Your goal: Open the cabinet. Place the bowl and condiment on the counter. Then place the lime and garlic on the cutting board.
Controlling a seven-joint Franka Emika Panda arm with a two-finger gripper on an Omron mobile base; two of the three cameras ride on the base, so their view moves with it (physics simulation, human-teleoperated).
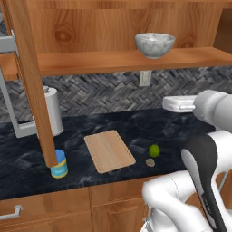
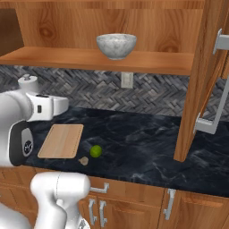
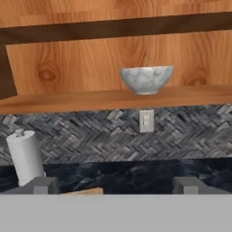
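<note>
Left base view: the cabinet [image 1: 113,27] stands open, its door [image 1: 31,86] swung out edge-on at the left. The bowl [image 1: 155,44] sits upright on the cabinet shelf [image 1: 113,61], right of centre. On the dark marbled surface [image 1: 136,124] below, the condiment [image 1: 59,164] stands just beside the lower end of the open door. The cutting board [image 1: 109,150] lies flat right of it, bare. The lime [image 1: 154,150] rests on the surface right of the board, apart from it; the garlic [image 1: 150,162] lies just in front of the lime, also off the board. A paper-towel roll [image 1: 53,111] stands at the back left. The arm [image 1: 204,163] occupies the lower right.

Right base view: the bowl [image 2: 116,45] is on the shelf; the cutting board [image 2: 61,140] lies at the left, with the lime [image 2: 95,151] and garlic [image 2: 83,160] near its right front corner, on the surface. A wall outlet [image 2: 127,80] sits below the bowl.

Hand view: the gripper [image 3: 116,186] is spread wide, its 2 fingertips [image 3: 41,185] far apart with nothing between them. It faces the bowl [image 3: 147,79] on the shelf, well apart from it. The paper-towel roll [image 3: 26,156] shows at the left.
</note>
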